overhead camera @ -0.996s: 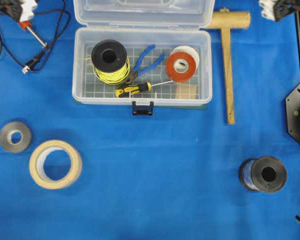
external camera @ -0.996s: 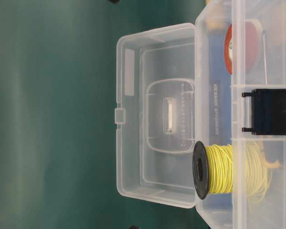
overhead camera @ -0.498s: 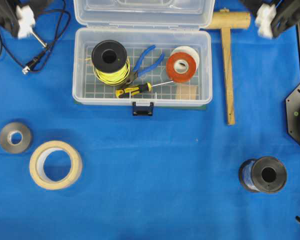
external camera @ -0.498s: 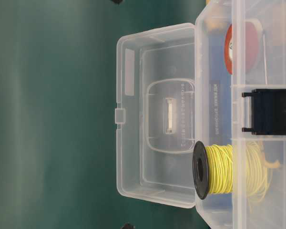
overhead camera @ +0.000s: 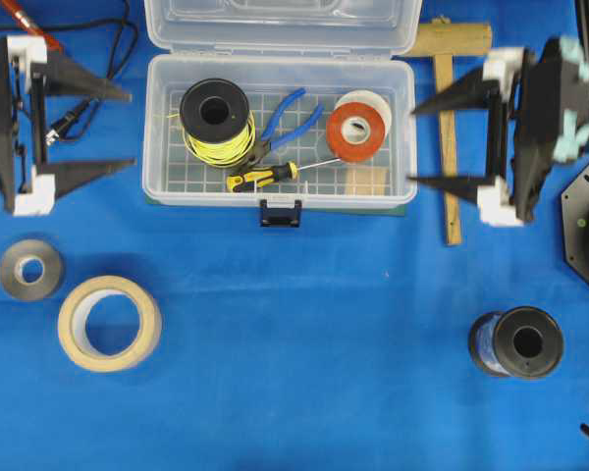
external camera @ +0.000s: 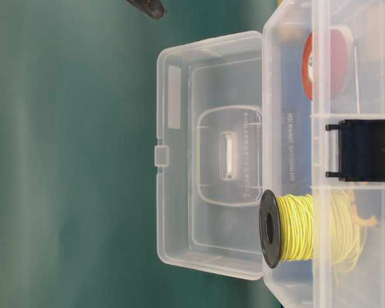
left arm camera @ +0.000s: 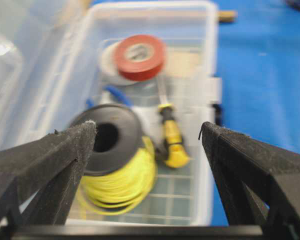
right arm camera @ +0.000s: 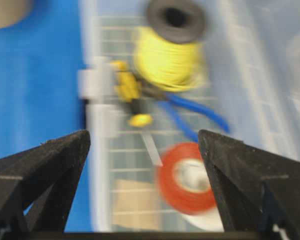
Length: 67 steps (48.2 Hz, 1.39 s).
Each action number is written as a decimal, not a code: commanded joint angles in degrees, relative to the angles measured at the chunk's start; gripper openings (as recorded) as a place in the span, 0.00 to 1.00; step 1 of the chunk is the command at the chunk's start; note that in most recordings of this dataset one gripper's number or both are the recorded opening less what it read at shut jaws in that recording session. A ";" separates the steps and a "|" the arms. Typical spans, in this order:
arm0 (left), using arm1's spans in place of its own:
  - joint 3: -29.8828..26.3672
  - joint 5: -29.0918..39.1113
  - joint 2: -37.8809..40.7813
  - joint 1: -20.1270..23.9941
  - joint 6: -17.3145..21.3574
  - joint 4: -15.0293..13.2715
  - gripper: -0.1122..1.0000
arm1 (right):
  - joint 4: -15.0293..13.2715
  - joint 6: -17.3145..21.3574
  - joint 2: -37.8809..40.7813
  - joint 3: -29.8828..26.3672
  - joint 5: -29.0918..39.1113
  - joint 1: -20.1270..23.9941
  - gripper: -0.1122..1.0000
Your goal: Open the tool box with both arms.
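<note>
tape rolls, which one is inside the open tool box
The red tape roll, lying on a white roll at the right end of the tool box. The beige tape roll and the grey roll lie outside on the blue cloth.

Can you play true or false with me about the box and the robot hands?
1. The tool box has its lid up. True.
2. The left gripper is squeezing the screwdriver. False: it is open, holds nothing, and the screwdriver lies inside the box.
3. The red tape is inside the box. True.
4. The yellow wire spool sits on the blue cloth. False: it is inside the box.
5. The right gripper is open, beside the box. True.
</note>
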 commanded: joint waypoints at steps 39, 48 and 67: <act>10.20 11.87 -20.74 -2.20 -2.64 -0.18 0.92 | 1.41 4.39 -24.08 16.44 0.53 2.37 0.86; 13.36 9.05 -21.53 -2.90 -4.57 -0.18 0.92 | 1.49 4.83 -23.55 20.21 -5.19 2.37 0.86; 15.82 5.80 -21.80 -3.34 -4.75 -0.18 0.92 | 1.67 4.83 -21.09 21.09 -6.77 2.37 0.86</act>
